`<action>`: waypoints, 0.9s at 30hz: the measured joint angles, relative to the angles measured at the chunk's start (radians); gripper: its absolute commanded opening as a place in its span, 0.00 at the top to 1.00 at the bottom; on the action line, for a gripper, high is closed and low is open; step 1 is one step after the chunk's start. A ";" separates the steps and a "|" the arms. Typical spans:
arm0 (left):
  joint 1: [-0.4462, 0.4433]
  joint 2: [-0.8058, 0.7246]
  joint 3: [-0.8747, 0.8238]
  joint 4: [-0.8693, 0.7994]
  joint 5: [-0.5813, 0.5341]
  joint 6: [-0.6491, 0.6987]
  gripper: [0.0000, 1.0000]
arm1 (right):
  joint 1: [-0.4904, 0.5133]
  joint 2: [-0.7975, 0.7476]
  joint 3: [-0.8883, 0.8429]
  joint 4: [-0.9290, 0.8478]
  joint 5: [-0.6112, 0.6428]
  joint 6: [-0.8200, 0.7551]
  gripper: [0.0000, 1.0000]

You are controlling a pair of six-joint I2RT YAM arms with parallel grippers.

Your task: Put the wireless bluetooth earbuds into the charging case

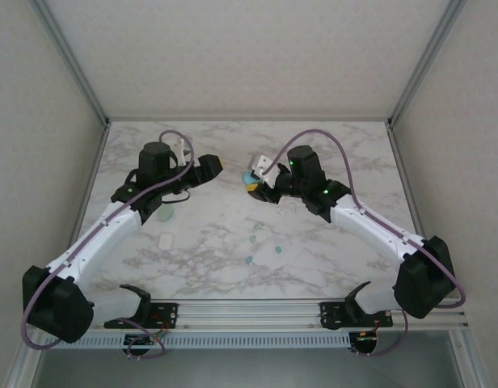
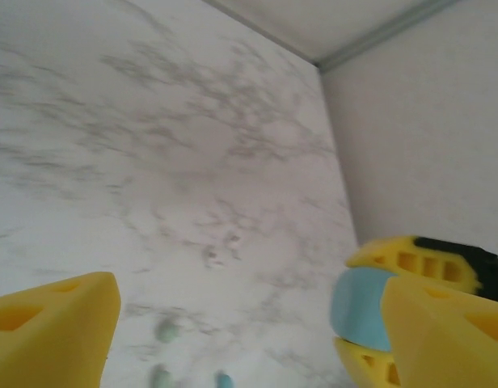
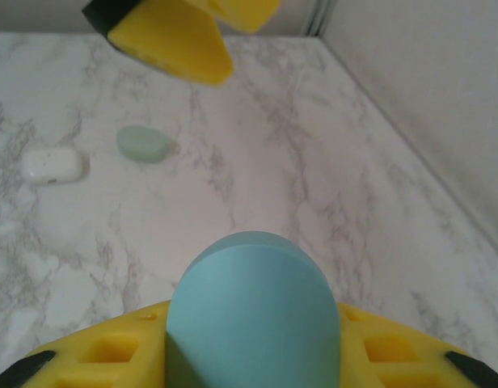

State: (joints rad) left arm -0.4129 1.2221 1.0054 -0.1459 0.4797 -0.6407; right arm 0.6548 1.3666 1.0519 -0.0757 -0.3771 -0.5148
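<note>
**Table** (image 1: 314, 145). Marble surface, walled at the left, far and right edges; a rail (image 1: 249, 311) runs along the near edge. The far strip and the strip by the right wall look bare, so that is where I judge there is room to swing. The left half and the near-centre are occupied.

**Left gripper** (image 1: 210, 166). It hangs above the centre of the surface, towards the far edge, with its jaws spread wide and nothing in them. It is just beside the right gripper, so a careless approach from either side could knock the two sets of fingers together.

**Right gripper** (image 1: 253, 182). It is clenched on the blue charging case (image 3: 253, 315) and holds it off the surface at centre. I cannot tell whether the lid is open. A bump from the left gripper could twist the case in the grasp.

**Mint case** (image 3: 142, 144) and **white case** (image 3: 51, 164). They lie apart on the left half, close under the left arm (image 1: 111, 222). A low sweep of that arm could shove them.

**Earbuds** (image 2: 166, 329). Three small teal buds lie loose and apart from one another, between the centre and the near edge. None is in the case.
- They look tiny and smooth, so a pinch may squirt one out.
- A freed bud could roll to the near edge and into the rail.
- A bud tilted at the case mouth may not seat.
</note>
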 measured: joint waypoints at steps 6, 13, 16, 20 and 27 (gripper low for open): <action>-0.087 0.024 0.090 -0.012 0.094 0.013 0.20 | 0.005 -0.027 -0.021 0.048 0.011 0.006 0.69; -0.132 0.093 0.137 -0.016 0.142 0.031 0.33 | 0.005 -0.053 -0.031 0.093 0.013 0.019 0.69; -0.144 0.122 0.145 -0.024 0.150 0.031 0.39 | 0.005 -0.061 -0.033 0.106 0.013 0.029 0.69; -0.153 0.140 0.155 -0.031 0.158 0.031 0.43 | 0.006 -0.068 -0.039 0.117 0.011 0.034 0.69; -0.156 0.162 0.190 -0.031 0.170 0.034 0.64 | 0.009 -0.069 -0.044 0.126 0.005 0.040 0.69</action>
State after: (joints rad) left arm -0.5690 1.3838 1.1950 -0.1764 0.6495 -0.6064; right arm 0.6640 1.2972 1.0077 0.0502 -0.3717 -0.4747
